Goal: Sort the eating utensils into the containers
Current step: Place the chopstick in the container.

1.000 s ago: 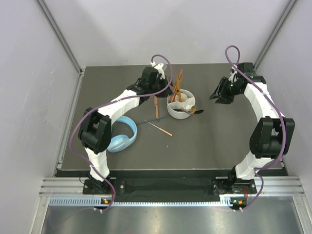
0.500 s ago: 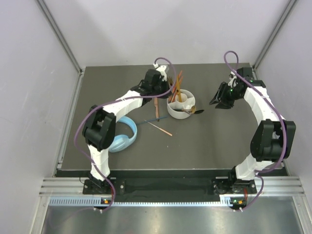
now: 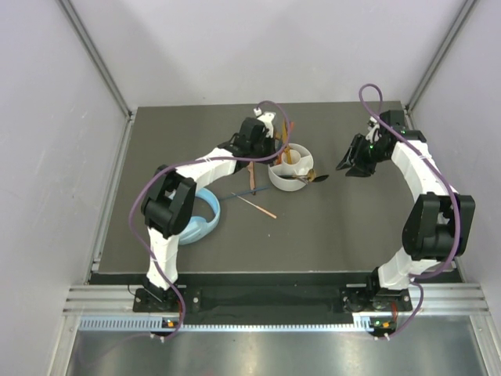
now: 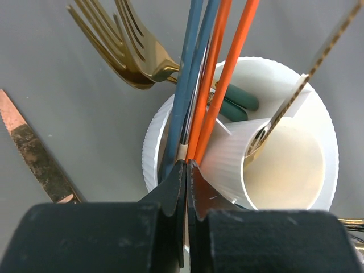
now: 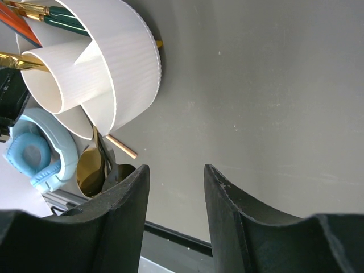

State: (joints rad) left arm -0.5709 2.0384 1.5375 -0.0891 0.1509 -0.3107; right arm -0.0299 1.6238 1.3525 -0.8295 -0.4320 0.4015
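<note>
Sorting well along
Left gripper (image 4: 185,165) was shut at the orange and teal chopsticks (image 4: 210,85) standing in the round white divided holder (image 4: 318,114); right gripper (image 5: 174,170) hung half-open, empty (stray chopsticks (image 3: 258,207) lay nearer the table's (image 3: 352,235) front edge).

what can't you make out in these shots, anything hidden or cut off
- left wrist: lower ends of the orange chopsticks and teal chopsticks hide behind the shut left gripper, so a pinch cannot be confirmed
- left wrist: knife cut off by the left edge and the gripper body
- top external: holder contents too small, partly under the left arm
- right wrist: headphones cut by the left edge
</note>
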